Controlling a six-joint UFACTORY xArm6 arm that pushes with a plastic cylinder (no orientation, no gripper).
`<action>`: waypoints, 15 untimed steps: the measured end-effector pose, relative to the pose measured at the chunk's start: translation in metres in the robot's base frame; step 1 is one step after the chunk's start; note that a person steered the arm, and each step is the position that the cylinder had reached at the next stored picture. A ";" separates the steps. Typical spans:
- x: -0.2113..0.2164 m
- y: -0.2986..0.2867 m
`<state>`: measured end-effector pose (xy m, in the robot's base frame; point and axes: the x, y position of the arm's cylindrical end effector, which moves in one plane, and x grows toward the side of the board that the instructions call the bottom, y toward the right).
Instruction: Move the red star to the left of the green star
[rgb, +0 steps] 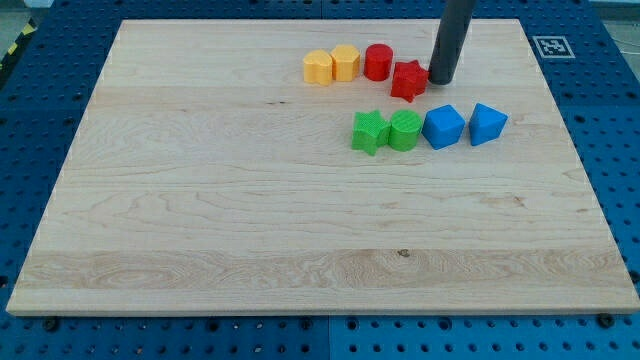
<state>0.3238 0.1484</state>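
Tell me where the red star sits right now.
The red star sits near the view's top, right of the red cylinder, above the green cylinder, with my tip at its right.

My tip (442, 80) touches the red star (408, 81) on its right side, near the board's (200, 200) top edge. The green star (369, 132) lies just below, toward the bottom edge.

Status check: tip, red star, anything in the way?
My tip against red star's right side. Green star below-left. Red cylinder adjacent left.
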 end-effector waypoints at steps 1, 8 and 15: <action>0.002 -0.035; 0.015 -0.102; 0.019 -0.147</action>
<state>0.3428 0.0011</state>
